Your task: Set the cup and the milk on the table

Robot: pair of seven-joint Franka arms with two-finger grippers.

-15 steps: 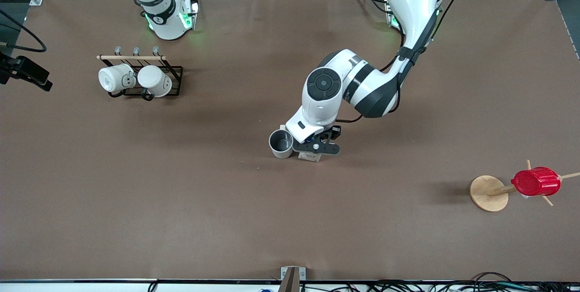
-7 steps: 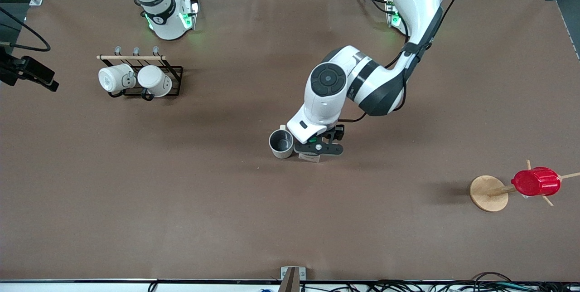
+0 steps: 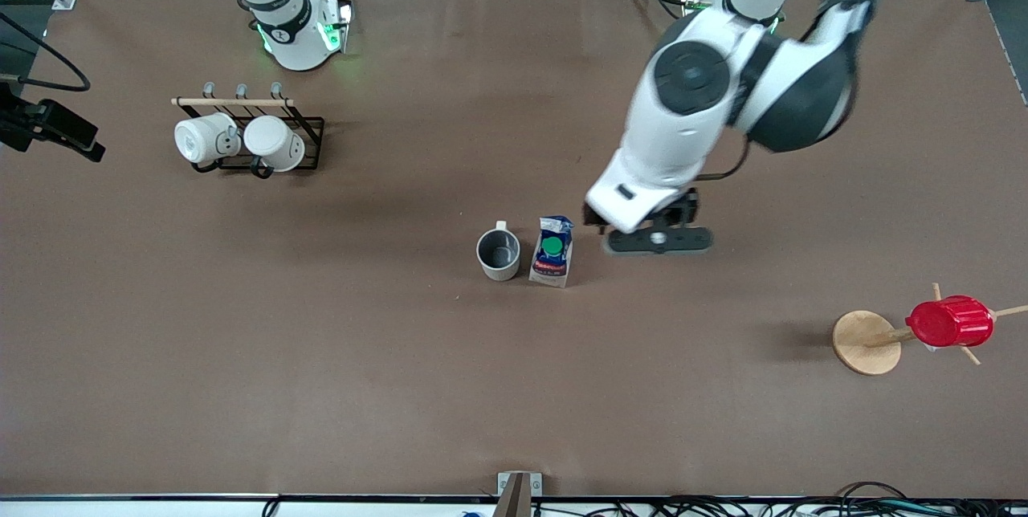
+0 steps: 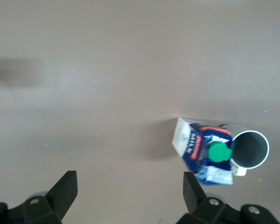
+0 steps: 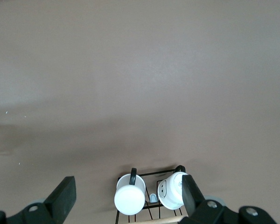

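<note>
The cup [image 3: 499, 254], cream-white with a grey inside, stands upright mid-table [image 3: 321, 372]. The milk [image 3: 552, 251], a blue and white carton with a green cap, stands right beside it toward the left arm's end. My left gripper [image 3: 658, 241] is open and empty, up over bare table a little past the milk toward the left arm's end. The left wrist view shows the milk [image 4: 203, 149] and the cup [image 4: 249, 149] off to one side of my open left gripper [image 4: 129, 193]. My right gripper [image 5: 128, 196] is open and empty, high over the rack's area; it shows at the left edge of the front view.
A black wire rack [image 3: 309, 144] with two white mugs [image 3: 207, 138] [image 3: 275, 142] stands near the right arm's base; both mugs show in the right wrist view [image 5: 129, 199] [image 5: 171, 197]. A red ribbed cup [image 3: 950, 321] hangs on a wooden stand [image 3: 863, 342] at the left arm's end.
My left gripper has let go of the milk, risen and moved toward the left arm's end. The milk now stands uncovered beside the cup. The cup has not moved.
</note>
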